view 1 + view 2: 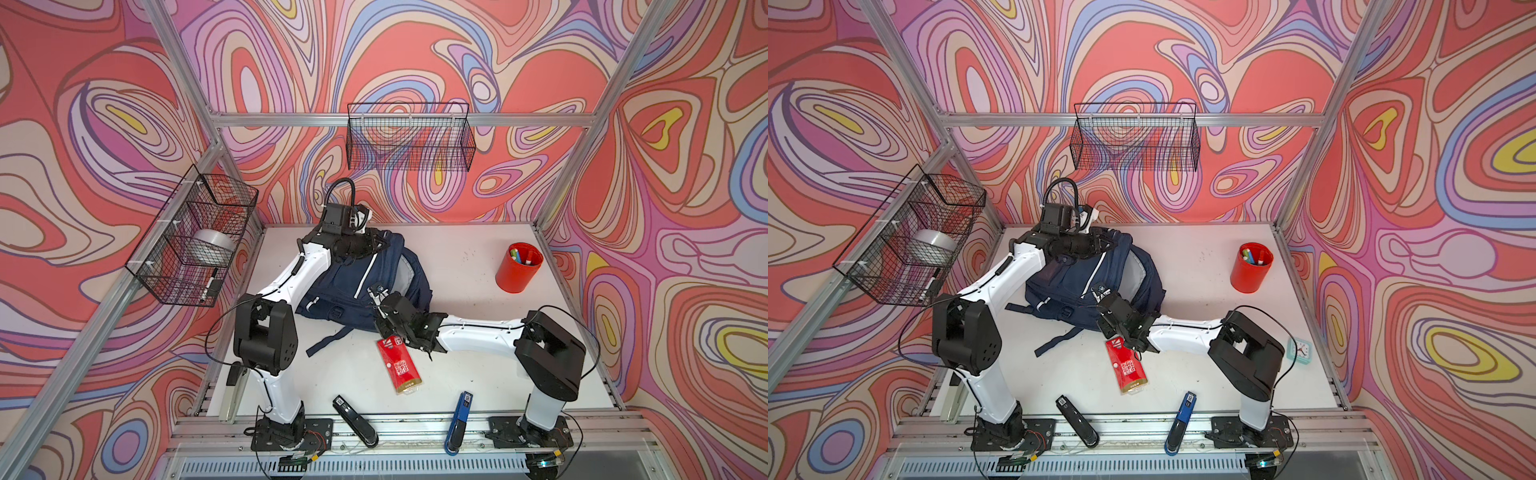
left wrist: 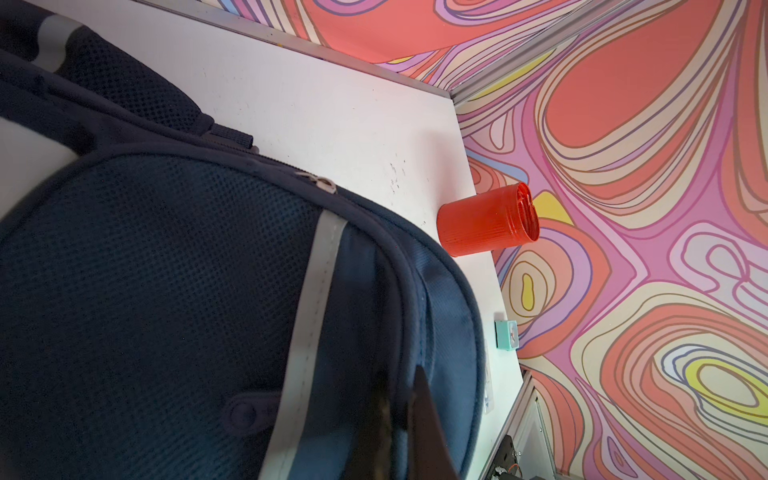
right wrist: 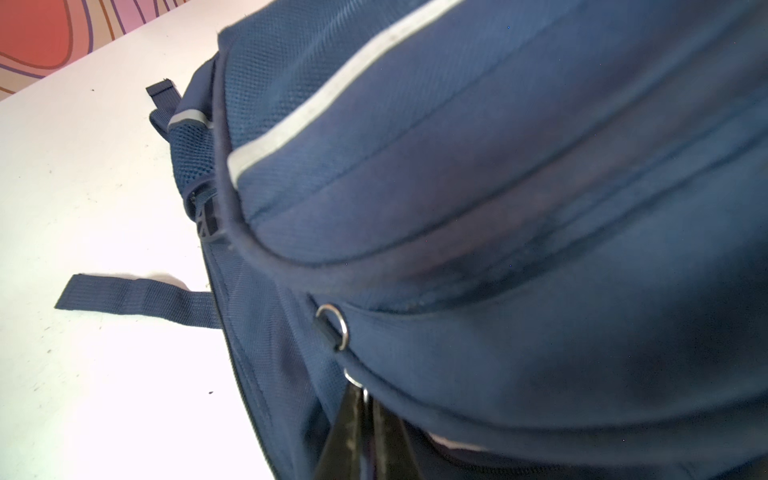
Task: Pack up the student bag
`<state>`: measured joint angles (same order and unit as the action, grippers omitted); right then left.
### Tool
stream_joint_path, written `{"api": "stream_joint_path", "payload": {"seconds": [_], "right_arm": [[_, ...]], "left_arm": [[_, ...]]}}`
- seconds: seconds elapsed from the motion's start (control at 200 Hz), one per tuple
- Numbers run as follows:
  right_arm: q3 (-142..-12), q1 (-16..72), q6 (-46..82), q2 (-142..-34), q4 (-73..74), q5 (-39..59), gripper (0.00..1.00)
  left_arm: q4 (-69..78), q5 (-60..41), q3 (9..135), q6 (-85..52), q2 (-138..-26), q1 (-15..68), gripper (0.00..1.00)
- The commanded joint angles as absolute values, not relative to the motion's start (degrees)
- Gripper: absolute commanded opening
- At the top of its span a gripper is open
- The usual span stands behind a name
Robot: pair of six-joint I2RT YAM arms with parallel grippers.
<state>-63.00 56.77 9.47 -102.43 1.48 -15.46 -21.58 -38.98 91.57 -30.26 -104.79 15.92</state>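
Observation:
The student bag (image 1: pixel 353 286) (image 1: pixel 1075 286), navy with thin white stripes, lies in the middle of the white table in both top views. My left gripper (image 1: pixel 383 241) (image 2: pixel 401 419) is at the bag's far, top end. It is shut on a fold of the blue fabric beside a white stripe. My right gripper (image 1: pixel 376 309) (image 3: pixel 365 415) is at the bag's near right side. There its fingers are shut on a metal zipper pull (image 3: pixel 353 379) just below a small ring (image 3: pixel 332 326). The bag (image 2: pixel 166 291) (image 3: pixel 498 208) fills both wrist views.
A red cup (image 1: pixel 519 268) (image 2: pixel 486 220) holding markers stands at the back right. A red packet (image 1: pixel 399 365) lies in front of the right gripper. Black stapler (image 1: pixel 355 422) and blue stapler (image 1: pixel 459 422) lie at the front edge. A teal clock (image 1: pixel 1300 351) sits right. Wire baskets (image 1: pixel 409 137) (image 1: pixel 195 237) hang on the walls.

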Motion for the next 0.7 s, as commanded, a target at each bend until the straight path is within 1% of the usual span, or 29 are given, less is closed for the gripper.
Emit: {"api": "stream_joint_path", "payload": {"seconds": [0.0, 0.125, 0.145, 0.18, 0.265, 0.301, 0.371, 0.376, 0.396, 0.406, 0.486, 0.601, 0.696], "right_arm": [[-61.67, 56.69, 9.29, -98.92, -1.83, -18.55, 0.0], [-60.95, 56.69, 9.23, -97.44, -1.05, -16.48, 0.0], [-61.06, 56.69, 9.31, -97.47, -1.05, -15.99, 0.0], [-61.2, 56.68, 9.63, -97.62, -0.9, -15.46, 0.0], [-61.26, 56.69, 10.47, -98.08, -0.09, -14.68, 0.0], [-61.35, 56.69, 11.03, -98.17, 0.03, -14.44, 0.0], [-61.26, 56.67, 11.89, -98.22, 0.65, -14.32, 0.0], [-61.26, 56.68, 11.97, -98.24, 0.68, -14.37, 0.0], [-61.26, 56.69, 12.17, -98.26, 0.83, -14.53, 0.0], [-61.26, 56.69, 12.27, -98.26, 0.87, -14.51, 0.0], [-61.43, 56.69, 13.24, -98.44, 1.3, -14.76, 0.0], [-61.61, 56.65, 13.86, -98.93, 1.67, -14.52, 0.0], [-61.7, 56.62, 14.75, -99.6, 2.09, -13.33, 0.0]], "left_arm": [[-23.93, -38.12, 92.67, -31.09, -104.98, 15.35, 0.03], [-23.49, -37.71, 91.78, -31.27, -104.31, 15.33, 0.15], [-23.31, -37.53, 91.59, -31.38, -104.1, 15.31, 0.19], [-23.19, -37.21, 91.52, -31.56, -103.59, 15.25, 0.27], [-24.43, -35.24, 92.53, -31.6, -102.57, 15.2, 0.56], [-24.98, -34.45, 93.05, -31.24, -101.91, 15.13, 0.62], [-27.5, -32.31, 94.71, -30.71, -100.81, 15.19, 0.78], [-27.68, -32.2, 94.82, -30.65, -100.72, 15.2, 0.8], [-28.45, -31.57, 95.18, -30.66, -100.38, 15.18, 0.96], [-28.89, -31.27, 95.34, -30.71, -100.13, 15.16, 0.99], [-30.42, -28.94, 94.36, -32.44, -97.0, 14.52, 1.0], [-21.93, -29.26, 84.87, -38.74, -89.15, 11.58, 1.0], [-21.83, -30.35, 81.48, -39.9, -85.54, 10.29, 1.0]]}}
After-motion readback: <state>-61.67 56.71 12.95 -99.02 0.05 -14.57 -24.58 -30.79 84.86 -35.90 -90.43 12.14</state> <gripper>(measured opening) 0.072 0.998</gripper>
